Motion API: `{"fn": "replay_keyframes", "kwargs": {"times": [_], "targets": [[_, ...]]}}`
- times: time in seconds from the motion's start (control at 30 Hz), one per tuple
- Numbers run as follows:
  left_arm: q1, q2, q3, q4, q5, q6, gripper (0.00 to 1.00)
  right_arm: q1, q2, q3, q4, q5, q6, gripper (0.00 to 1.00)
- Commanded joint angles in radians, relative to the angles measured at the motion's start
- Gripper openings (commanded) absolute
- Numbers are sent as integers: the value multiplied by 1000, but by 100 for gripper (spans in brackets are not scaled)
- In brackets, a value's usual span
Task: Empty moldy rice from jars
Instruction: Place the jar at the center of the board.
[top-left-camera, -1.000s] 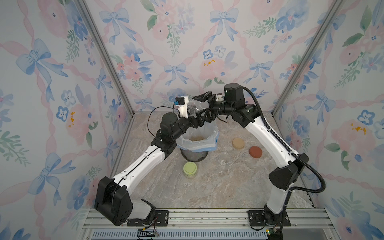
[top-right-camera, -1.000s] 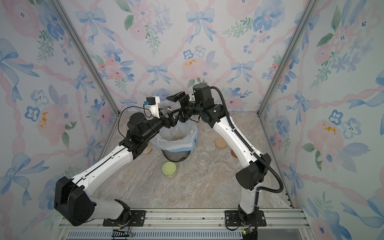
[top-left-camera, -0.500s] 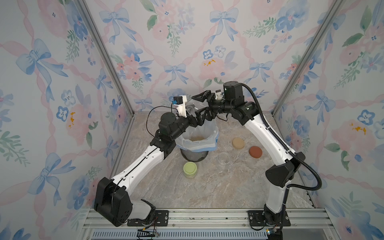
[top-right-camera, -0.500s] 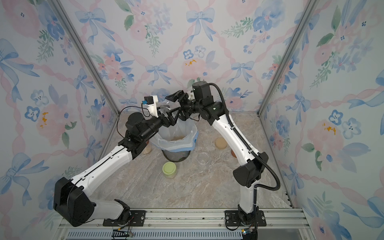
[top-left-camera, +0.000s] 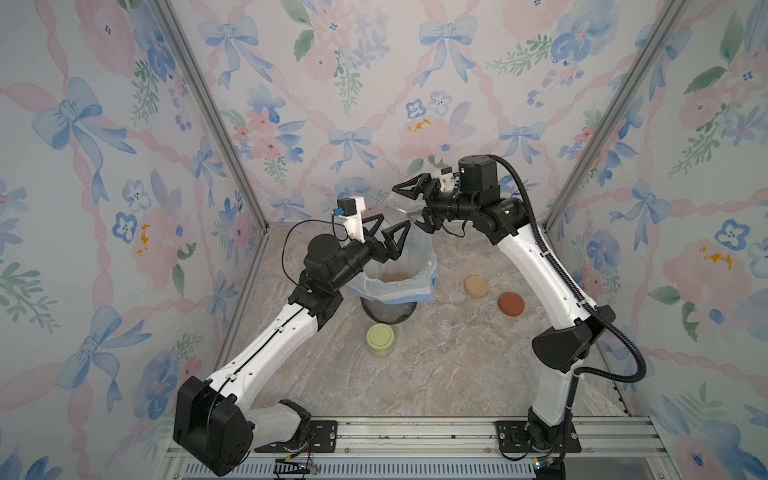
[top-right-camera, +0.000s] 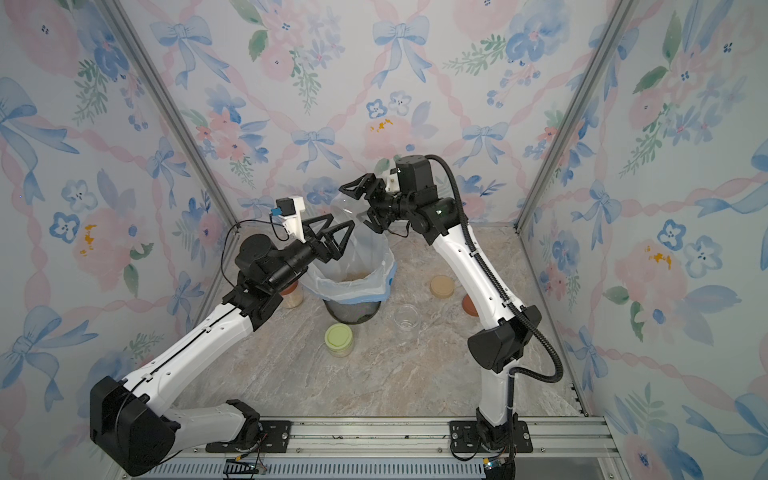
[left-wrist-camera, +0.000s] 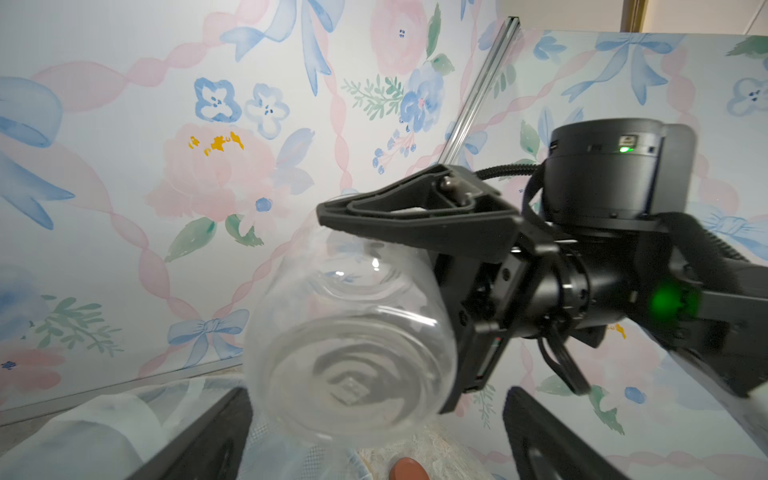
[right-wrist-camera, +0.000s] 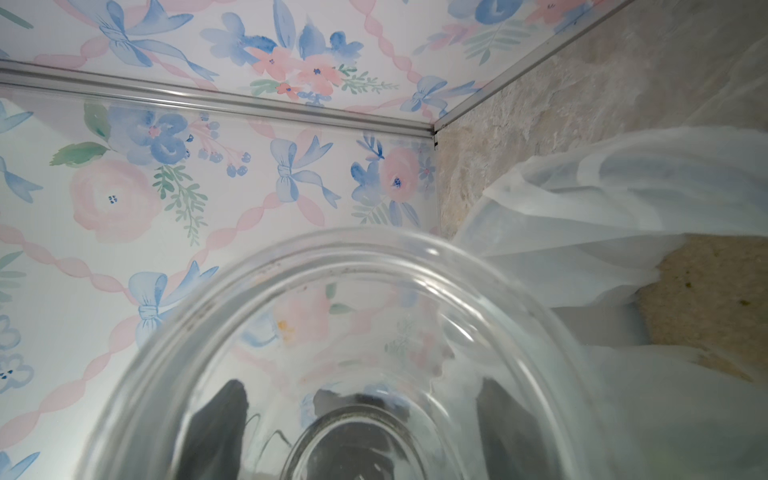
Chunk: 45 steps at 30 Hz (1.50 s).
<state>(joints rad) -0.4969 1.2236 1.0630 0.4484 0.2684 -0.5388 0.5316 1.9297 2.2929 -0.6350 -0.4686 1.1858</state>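
The marbled worktop (top-left-camera: 436, 374) carries a dark mesh bin (top-left-camera: 388, 313) with a white liner (top-left-camera: 419, 286), standing about midway between the side edges and nearer the back edge. Both arms reach over it.

The left hand (top-left-camera: 395, 220) hangs above the bin's left rim with its jaws spread wide and nothing between them. The right hand (top-left-camera: 409, 205) is above the bin's back rim and clamped around the held jar (left-wrist-camera: 353, 353). This jar is clear, lidless and empty, lying tilted with its mouth turned away from the left hand.

A green-lidded jar (top-left-camera: 379, 338) stands just in front of the bin, with pale grains showing through the glass. A red-lidded jar (top-right-camera: 293, 297), also filled, sits left of the bin and is partly hidden by the left arm. An open jar (top-left-camera: 448, 316) stands empty to the right of the bin.

A beige lid (top-left-camera: 476, 286) and a rust-red lid (top-left-camera: 511, 304) lie flat toward the right edge, near each other but apart.

The moldy rice (top-left-camera: 395, 275) lies as a tan heap at the bottom of the liner.
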Motion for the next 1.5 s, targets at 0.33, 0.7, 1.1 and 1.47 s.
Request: {"fn": "replay_keyframes", "kwargs": {"times": [0.33, 0.7, 1.1, 1.47], "targets": [[31, -160, -72, -124, 96, 56, 98, 16, -93, -64, -71, 214, -472, 0], [33, -244, -110, -230, 115, 102, 98, 128, -381, -508, 160, 563, -736, 0], [31, -306, -171, -257, 145, 68, 98, 163, -588, -817, 288, 799, -814, 0], [14, -338, -211, -263, 168, 24, 98, 128, -766, -1101, 258, 984, -830, 0]]}}
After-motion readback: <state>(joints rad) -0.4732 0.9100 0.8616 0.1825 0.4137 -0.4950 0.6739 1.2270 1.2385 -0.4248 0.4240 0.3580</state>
